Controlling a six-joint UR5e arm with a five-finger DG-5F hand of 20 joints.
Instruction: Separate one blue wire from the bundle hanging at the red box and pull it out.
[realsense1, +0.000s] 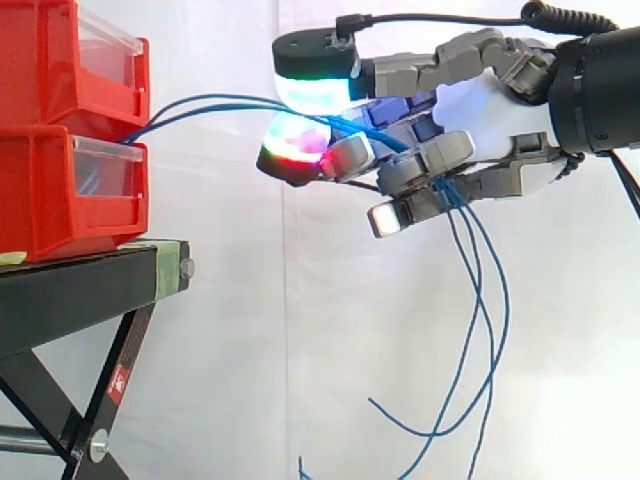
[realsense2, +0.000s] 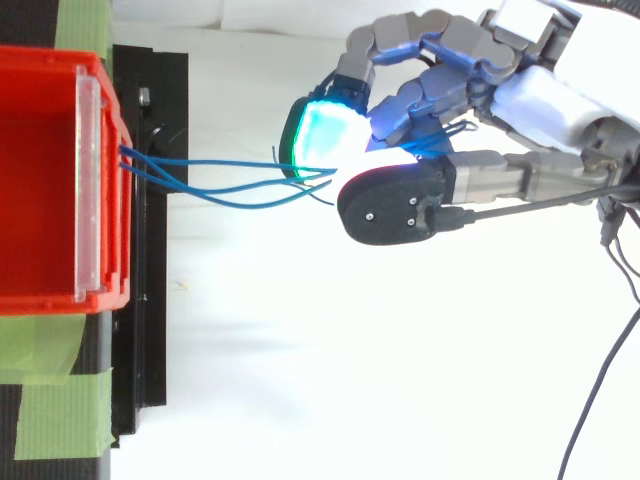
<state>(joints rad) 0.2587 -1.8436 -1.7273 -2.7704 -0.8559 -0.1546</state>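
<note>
Loosely curled hand (realsense1: 482, 108), thin blue wires (realsense1: 230, 99)

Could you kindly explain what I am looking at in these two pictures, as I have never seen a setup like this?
This is a robot arm ending in a mechanical hand with a thumb and fingers; the glowing pads are its own fingertips. One picture is taken from the side, level with the work, the other from above, looking down. Both show the same scene. Two red bins are stacked on a black stand with strips of green tape, before a white curtain. Thin blue wires run from the front of the bins to the hand. Its fingers are curled around several of them, pinching them between the pads, and the loose ends hang down below the hand.
</note>
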